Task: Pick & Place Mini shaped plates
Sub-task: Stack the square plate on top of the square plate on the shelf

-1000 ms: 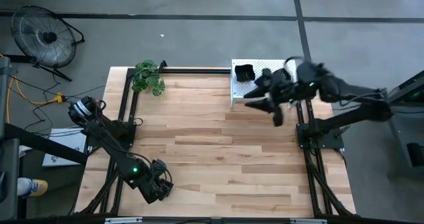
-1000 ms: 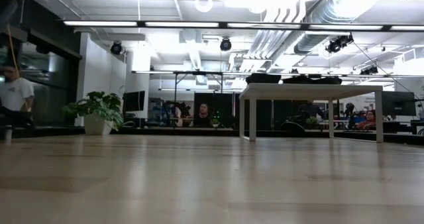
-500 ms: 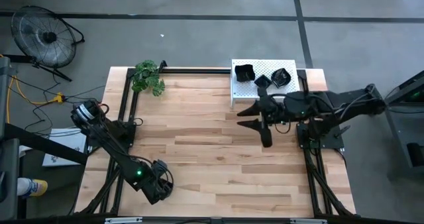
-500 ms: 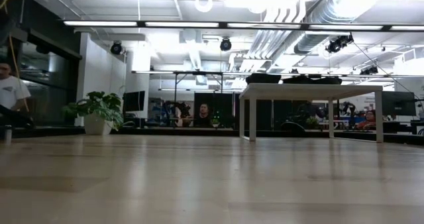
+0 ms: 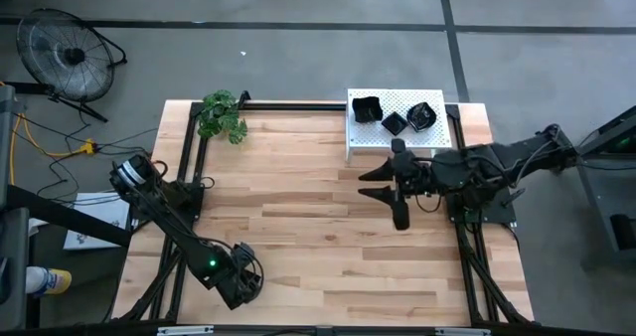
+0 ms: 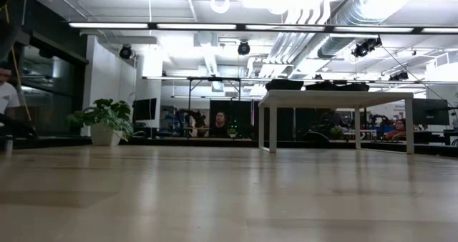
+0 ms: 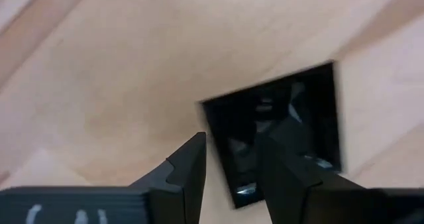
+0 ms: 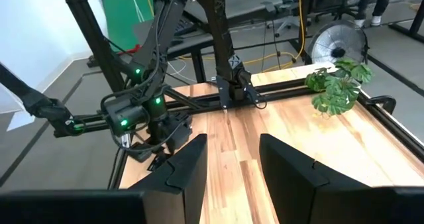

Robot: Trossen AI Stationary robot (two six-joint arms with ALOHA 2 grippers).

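Left gripper (image 7: 228, 174), fingers parted, straddles one edge of a glossy black square mini plate (image 7: 278, 128) lying flat, corners skewed to the wooden table's (image 5: 318, 237) planks. Right gripper (image 5: 383, 185), released, empty, beside the white perforated rack (image 5: 366, 137).

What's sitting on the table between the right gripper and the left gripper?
Only bare table between the right gripper and left gripper, seen in the high view.

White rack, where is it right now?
High view: the white rack sits at the table's far edge, right of centre, holding three black plates, just beyond the right gripper.
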